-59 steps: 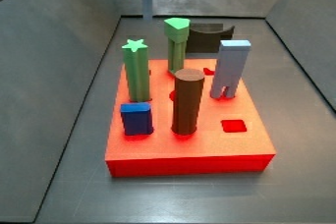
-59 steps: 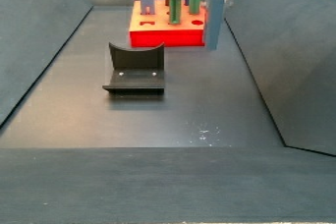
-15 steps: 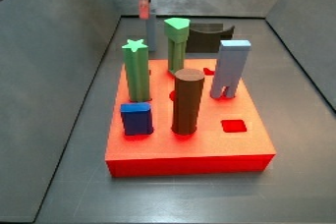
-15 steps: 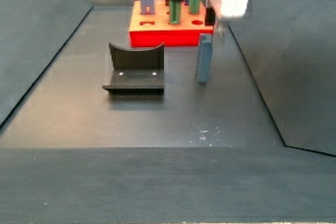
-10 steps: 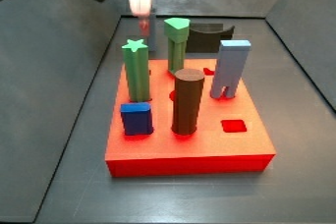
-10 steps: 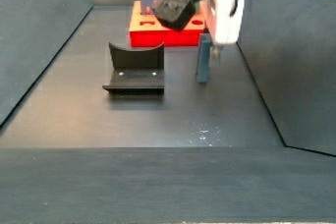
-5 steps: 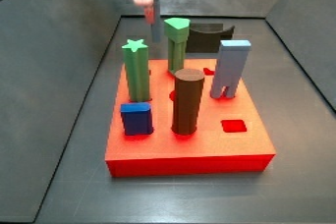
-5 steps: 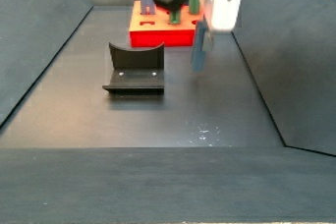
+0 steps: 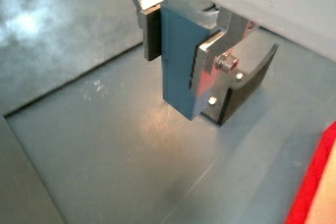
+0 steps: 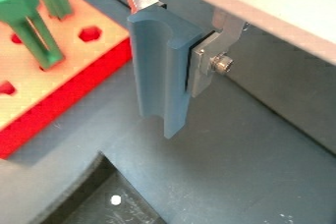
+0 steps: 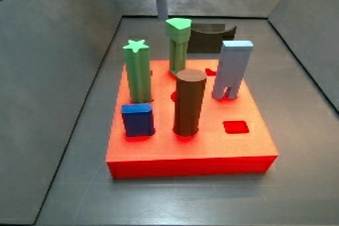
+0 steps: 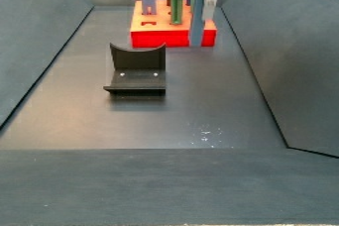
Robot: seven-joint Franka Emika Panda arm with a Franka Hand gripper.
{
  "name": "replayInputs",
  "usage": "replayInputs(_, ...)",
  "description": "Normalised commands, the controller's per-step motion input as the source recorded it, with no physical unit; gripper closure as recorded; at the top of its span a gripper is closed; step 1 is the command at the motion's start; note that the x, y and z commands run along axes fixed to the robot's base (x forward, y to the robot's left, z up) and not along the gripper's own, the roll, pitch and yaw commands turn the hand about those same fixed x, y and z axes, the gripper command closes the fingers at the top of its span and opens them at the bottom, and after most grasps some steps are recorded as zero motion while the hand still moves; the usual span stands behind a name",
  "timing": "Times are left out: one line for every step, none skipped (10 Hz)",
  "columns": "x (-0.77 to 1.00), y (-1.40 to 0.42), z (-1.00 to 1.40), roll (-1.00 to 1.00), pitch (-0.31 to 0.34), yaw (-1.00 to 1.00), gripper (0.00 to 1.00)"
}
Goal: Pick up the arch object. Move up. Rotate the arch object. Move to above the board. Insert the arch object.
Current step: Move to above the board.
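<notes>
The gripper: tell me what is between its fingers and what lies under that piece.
The gripper holds the blue arch object upright. Bare grey floor lies beneath it, beside the red board. Its far face is hidden.

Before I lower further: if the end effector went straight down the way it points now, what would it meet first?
Probably bare floor. The end effector holds the blue arch object upright, and the red board lies off to one side. Depth is unclear.

claw (image 10: pixel 178 46) above floor | arch object (image 10: pixel 163 71) between fingers | board (image 12: pixel 169 38) beside
</notes>
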Motion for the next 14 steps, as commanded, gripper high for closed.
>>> replayInputs(0.08, -0.07, 1.0, 0.13, 0.081, 0.03, 1.0)
replayInputs(0.07, -0.06, 1.0, 0.13, 0.077, 0.03, 1.0)
replayInputs(0.07, -0.06, 1.0, 0.13, 0.076, 0.03, 1.0)
replayInputs(0.06, -0.06, 1.0, 0.12, 0.08, 0.03, 1.0)
replayInputs(0.04, -0.04, 0.77, 0.12, 0.086, 0.04, 1.0)
replayInputs(0.03, -0.03, 0.6, 0.11, 0.085, 0.04, 1.0)
replayInputs(0.02, -0.02, 0.36, 0.11, 0.082, 0.03, 1.0)
replayInputs(0.01, -0.01, 0.19, 0.1, 0.08, 0.03, 1.0)
replayInputs(0.1, -1.0, 0.33, -0.04, 0.087, 1.0, 1.0)
replayInputs(0.11, -1.0, 0.31, -0.04, 0.087, 1.0, 1.0)
replayInputs(0.1, -1.0, 0.32, -0.04, 0.091, 1.0, 1.0)
replayInputs(0.12, -1.0, 0.32, -0.05, 0.087, 1.0, 1.0)
replayInputs(0.12, -1.0, 0.32, -0.05, 0.088, 1.0, 1.0)
replayInputs(0.13, -1.0, 0.32, -0.05, 0.092, 1.0, 1.0)
